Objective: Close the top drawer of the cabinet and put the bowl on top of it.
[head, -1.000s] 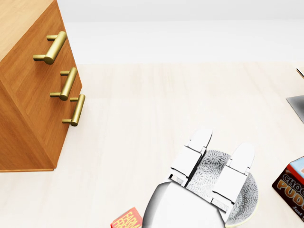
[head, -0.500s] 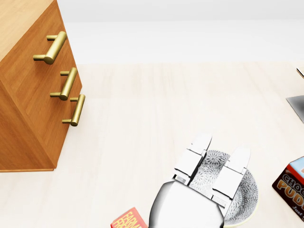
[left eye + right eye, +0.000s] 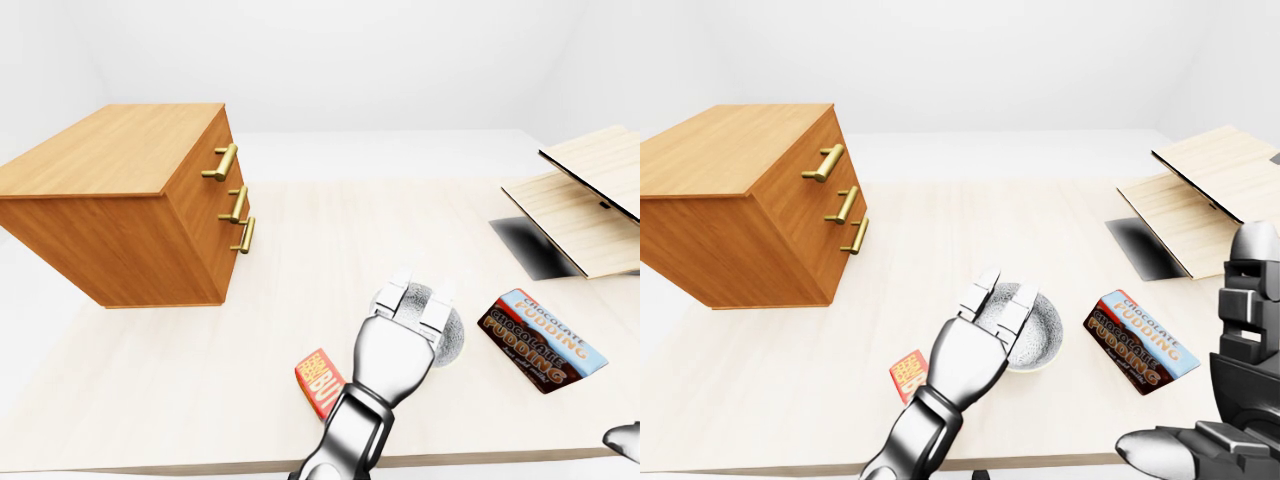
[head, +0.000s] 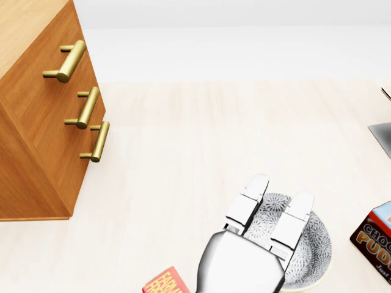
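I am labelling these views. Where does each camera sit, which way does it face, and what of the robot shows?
Head view: on the head, tilted down at the bowl and cabinet; left robot hand shows.
Left-eye view: on the head, wider look over the table; left arm shows.
Right-eye view: same, set rightward; right robot hand too.
Shared: left robot hand over the bowl.

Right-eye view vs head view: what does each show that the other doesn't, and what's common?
Right-eye only: the right hand, open at lower right; the tilted wooden panels at right; more of the cabinet top; the whole pudding box. Head only: nothing new, just a closer look at the bowl and its patterned inside. Shared: the cabinet with three drawer handles, all drawers flush; the left hand, fingers open over the bowl; the red box; the table.
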### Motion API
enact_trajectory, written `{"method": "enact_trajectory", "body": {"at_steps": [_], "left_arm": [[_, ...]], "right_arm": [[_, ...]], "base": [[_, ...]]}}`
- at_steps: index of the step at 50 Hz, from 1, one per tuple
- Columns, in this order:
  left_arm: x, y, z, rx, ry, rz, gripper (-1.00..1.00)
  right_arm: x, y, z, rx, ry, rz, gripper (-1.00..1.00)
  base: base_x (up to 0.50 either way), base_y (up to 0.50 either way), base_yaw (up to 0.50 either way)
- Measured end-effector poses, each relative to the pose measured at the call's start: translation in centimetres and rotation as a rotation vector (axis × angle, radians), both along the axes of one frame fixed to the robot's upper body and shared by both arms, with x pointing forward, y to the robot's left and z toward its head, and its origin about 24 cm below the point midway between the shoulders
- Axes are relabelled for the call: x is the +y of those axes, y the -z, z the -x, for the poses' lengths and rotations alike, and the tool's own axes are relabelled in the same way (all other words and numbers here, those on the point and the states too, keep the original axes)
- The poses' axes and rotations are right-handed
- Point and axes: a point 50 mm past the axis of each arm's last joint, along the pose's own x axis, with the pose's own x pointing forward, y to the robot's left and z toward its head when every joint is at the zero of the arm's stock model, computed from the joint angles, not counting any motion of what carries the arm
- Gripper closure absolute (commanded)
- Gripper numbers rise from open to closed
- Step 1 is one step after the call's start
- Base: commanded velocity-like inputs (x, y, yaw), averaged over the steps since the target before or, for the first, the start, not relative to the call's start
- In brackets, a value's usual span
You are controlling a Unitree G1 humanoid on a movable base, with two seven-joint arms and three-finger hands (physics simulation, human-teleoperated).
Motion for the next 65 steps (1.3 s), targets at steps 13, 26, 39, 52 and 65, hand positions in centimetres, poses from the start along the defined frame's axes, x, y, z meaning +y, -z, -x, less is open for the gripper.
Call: {"method": "enact_trajectory", "body": {"at_steps": [13, 26, 39, 52, 65], "left_arm": [[-0.4, 1.1, -0.2, 0.022, 0.003, -0.008, -1.00], [-0.7, 2.1, -0.2, 0.040, 0.008, -0.020, -1.00], [-1.0, 3.1, -0.4, 0.062, 0.010, -0.023, -1.00], [-1.3, 4.0, -1.0, 0.080, 0.000, -0.020, -1.00], [-1.6, 4.8, -1.9, 0.094, -0.019, -0.025, -1.00]], "right_arm": [[-0.1, -0.1, 0.1, -0.006, 0.002, -0.001, -1.00], [-0.1, -0.1, 0.1, -0.008, 0.002, -0.002, -1.00], [-0.1, -0.1, 0.1, -0.006, 0.001, -0.002, -1.00], [-0.1, -0.1, 0.1, -0.005, 0.000, -0.002, -1.00], [-0.2, -0.1, 0.2, -0.011, 0.001, -0.001, -1.00]], "base": [[0.00, 0.00, 0.00], [0.00, 0.00, 0.00], [0.00, 0.00, 0.00], [0.00, 0.00, 0.00], [0.00, 0.00, 0.00]]}}
